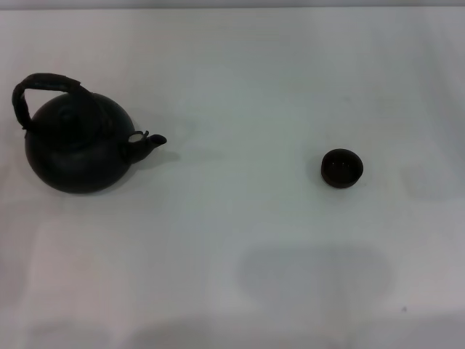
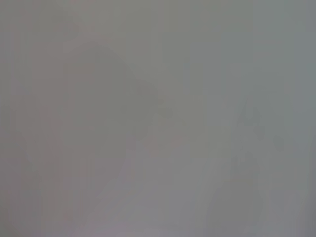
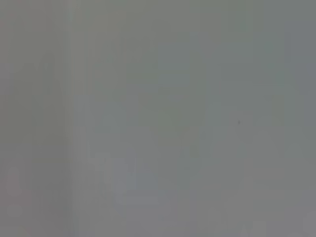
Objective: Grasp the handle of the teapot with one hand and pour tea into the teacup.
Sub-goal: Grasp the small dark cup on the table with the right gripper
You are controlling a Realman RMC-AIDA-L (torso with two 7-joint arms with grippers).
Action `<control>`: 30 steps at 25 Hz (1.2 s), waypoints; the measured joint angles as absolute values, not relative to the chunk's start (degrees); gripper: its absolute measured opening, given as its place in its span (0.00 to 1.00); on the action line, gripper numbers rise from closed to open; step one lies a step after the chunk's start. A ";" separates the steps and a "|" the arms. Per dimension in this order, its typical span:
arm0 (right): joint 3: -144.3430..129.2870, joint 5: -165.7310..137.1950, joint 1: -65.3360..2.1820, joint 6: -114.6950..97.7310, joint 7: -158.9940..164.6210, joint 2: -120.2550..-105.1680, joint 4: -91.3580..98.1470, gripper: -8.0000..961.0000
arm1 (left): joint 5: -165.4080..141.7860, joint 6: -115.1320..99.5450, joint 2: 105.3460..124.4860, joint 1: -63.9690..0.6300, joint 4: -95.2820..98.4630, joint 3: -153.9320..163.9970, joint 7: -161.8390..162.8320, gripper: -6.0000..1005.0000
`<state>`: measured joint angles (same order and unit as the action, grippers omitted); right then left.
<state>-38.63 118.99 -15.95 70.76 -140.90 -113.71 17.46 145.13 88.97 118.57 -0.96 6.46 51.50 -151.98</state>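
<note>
A plain white desk (image 1: 240,87) is filling the whole head view, evenly lit, with a soft grey shadow lying on it near the front edge and nothing of the room showing beyond it. The teapot (image 1: 76,149) is sitting upright at the robot's left side of the desk: a round matte black pot with a short spout pointing toward the right, a pale patch at the spout's base. The handle (image 1: 45,86) is arching over its top, dark and rough-looking, tilting a little toward the far left. The teacup (image 1: 341,168) is standing upright well apart from the teapot, off to the right, small, dark and handleless, its mouth facing up. No arm is showing in this view, so places cannot be given relative to the jaws; neither the left gripper nor the right gripper is appearing here.

The left wrist view is showing only a blurred pale grey surface with faint darker smudges; no jaws are visible, so their state cannot be told.

The right wrist view is likewise showing only flat grey surface, and no jaws, teapot or teacup.
</note>
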 joint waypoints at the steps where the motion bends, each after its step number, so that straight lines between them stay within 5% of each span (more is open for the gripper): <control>1: -38.60 118.99 -15.85 70.68 -140.98 -113.79 17.56 0.89 | 145.05 88.73 118.56 -1.04 6.46 51.55 -151.94 0.76; 21: -37.20 118.81 -13.36 69.70 -140.78 -113.94 17.76 0.89 | 144.20 86.63 118.93 -4.40 5.80 51.77 -151.84 0.76; 30: -37.93 105.28 -12.50 75.03 -128.20 -110.11 25.85 0.89 | 142.74 86.82 119.01 -4.10 5.56 51.77 -151.53 0.76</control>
<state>-37.93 105.28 -12.50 75.03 -128.20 -110.11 25.85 142.74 86.82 119.01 -4.10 5.56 51.77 -151.53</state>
